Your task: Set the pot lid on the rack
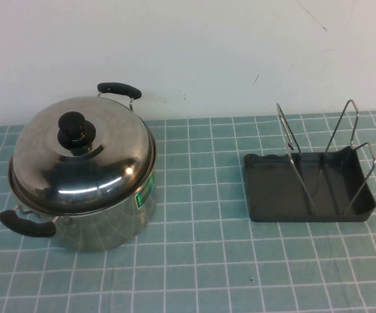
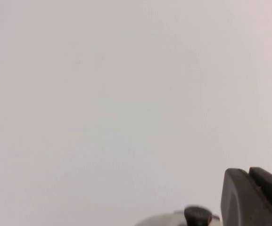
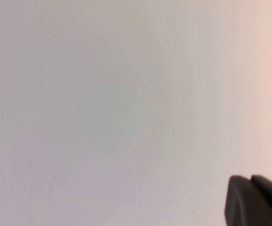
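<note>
The pot lid, domed shiny steel with a black knob, sits on the steel pot at the left of the table. The rack, a dark grey tray with upright silver wire loops, stands at the right and holds nothing. Neither arm shows in the high view. My left gripper is shut and empty, raised facing the wall; the lid's knob shows small and far beyond it. My right gripper is shut and empty, facing the bare wall.
The pot has two black handles, one at the back and one at the front left. A green checked mat covers the table. A white wall stands behind it.
</note>
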You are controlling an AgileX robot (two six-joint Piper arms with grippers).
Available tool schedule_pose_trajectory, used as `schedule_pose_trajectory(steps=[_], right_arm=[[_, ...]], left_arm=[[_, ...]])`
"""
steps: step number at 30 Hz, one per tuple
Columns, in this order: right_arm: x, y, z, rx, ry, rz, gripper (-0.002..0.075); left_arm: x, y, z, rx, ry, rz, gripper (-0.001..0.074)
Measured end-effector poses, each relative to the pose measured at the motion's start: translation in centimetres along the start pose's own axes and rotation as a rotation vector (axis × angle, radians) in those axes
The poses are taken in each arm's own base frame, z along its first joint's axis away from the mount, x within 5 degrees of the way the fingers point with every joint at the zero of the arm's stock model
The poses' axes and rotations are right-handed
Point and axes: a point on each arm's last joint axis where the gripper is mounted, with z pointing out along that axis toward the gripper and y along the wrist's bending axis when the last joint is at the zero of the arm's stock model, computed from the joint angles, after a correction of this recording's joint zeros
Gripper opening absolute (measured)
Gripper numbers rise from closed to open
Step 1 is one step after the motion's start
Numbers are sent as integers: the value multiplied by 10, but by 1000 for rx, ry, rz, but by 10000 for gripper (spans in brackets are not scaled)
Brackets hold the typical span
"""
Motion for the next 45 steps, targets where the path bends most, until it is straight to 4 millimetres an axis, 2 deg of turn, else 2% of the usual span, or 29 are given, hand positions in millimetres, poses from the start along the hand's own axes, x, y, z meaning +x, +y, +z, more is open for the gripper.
schedule_pose_trajectory(steps=[5, 11, 14, 17, 20, 23, 26, 28, 32, 38, 41, 45], right_arm=[[-18, -3, -2, 36, -197, 19, -1], [-20, -4, -2, 37, -228, 60, -1], [-17, -3, 0, 24, -148, 62, -1], [-21, -4, 8, -2, 4, 65, -1], [-31, -5, 12, -21, 89, 47, -1], [-37, -5, 14, -49, 140, -53, -1], [-31, -5, 13, -69, 243, -143, -1], [-22, -5, 10, -74, 351, -141, -1], [-10, -5, 4, -82, 497, -104, -1], [-9, -4, 3, -82, 516, -88, -1], [-8, -4, 3, -83, 529, -87, -1], [-6, -4, 2, -84, 555, -85, -1]], left_arm=[[-8, -1, 0, 8, -92, 4, -2], [-18, 1, -2, -11, -195, -36, -2], [-22, 4, 1, -46, -152, -106, -2], [-40, 2, 7, -59, -112, -133, -2], [-61, -1, 19, -59, -82, -98, -2], [-73, -4, 39, -57, 0, -86, -2], [-78, -7, 66, -54, 125, -81, -2], [-80, -8, 84, -56, 180, -78, -3], [-68, -6, 119, -77, 276, -72, -2], [-25, -2, 167, -78, 485, 15, 22], [-6, -3, 188, -66, 560, 38, 132], [18, -11, 212, -11, 629, 82, 395]])
